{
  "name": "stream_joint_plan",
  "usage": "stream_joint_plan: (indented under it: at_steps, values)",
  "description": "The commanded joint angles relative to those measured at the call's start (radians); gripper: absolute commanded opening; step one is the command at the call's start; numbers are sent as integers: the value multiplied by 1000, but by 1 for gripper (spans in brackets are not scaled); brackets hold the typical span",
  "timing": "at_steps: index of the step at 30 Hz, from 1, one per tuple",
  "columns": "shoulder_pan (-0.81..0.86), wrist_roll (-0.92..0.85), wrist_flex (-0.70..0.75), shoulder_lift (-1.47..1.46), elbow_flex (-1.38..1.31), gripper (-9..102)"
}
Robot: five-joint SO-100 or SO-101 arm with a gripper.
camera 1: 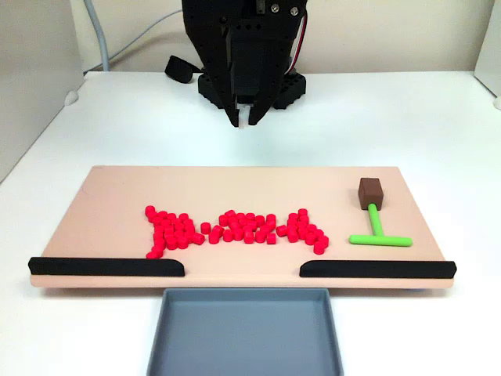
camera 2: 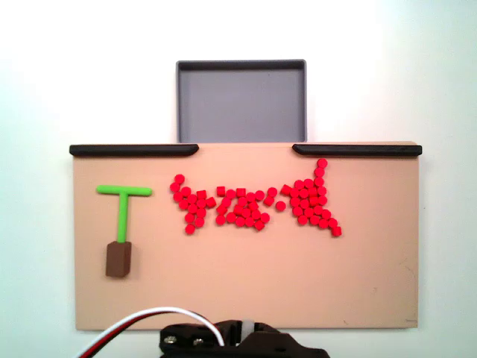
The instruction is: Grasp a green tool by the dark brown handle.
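Claw (camera 1: 243, 120) hanging tip-down over the bare white table (camera 1: 407, 117), behind the far edge of the tan board (camera 1: 235, 184) in a fixed view. Open just a crack, a thin gap between the two tips. Holding nothing, touching nothing.

Green tool (camera 1: 377, 232) lying flat on the board, at the right end in that same view, at the left end (camera 2: 123, 209) in the other fixed view. Well apart from the claw. Dark brown handle (camera 1: 369, 193) at the end of the thin stem, pointing toward the arm's side of the board; same block (camera 2: 118, 259) seen from above. Crossbar at the other end, near a black strip (camera 1: 377, 269).

Heap of small red cylinders (camera 1: 235, 228) spread across the middle of the board, just beside the tool but not touching it. Second black strip (camera 1: 106, 267) at the other end of the same edge. Grey tray (camera 1: 244, 333) sitting past the gap between the two strips, off the board.

Nothing lying between the claw and the brown block, only bare table and bare board.

Black arm (camera 1: 243, 47) standing tall over its base, bent down at the wrist. Top of the arm (camera 2: 246, 343) with red, white and black wires at the bottom edge in the view from above.
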Motion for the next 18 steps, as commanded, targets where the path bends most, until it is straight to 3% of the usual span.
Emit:
stream_joint_plan:
  at_steps: [1,7,13,18]
  values:
    - [-12,3,5,-2,-31,0]
    - [-75,57,2,-9,-43,0]
    - [-204,140,-141,2,-43,0]
    - [-259,170,-178,-29,-43,0]
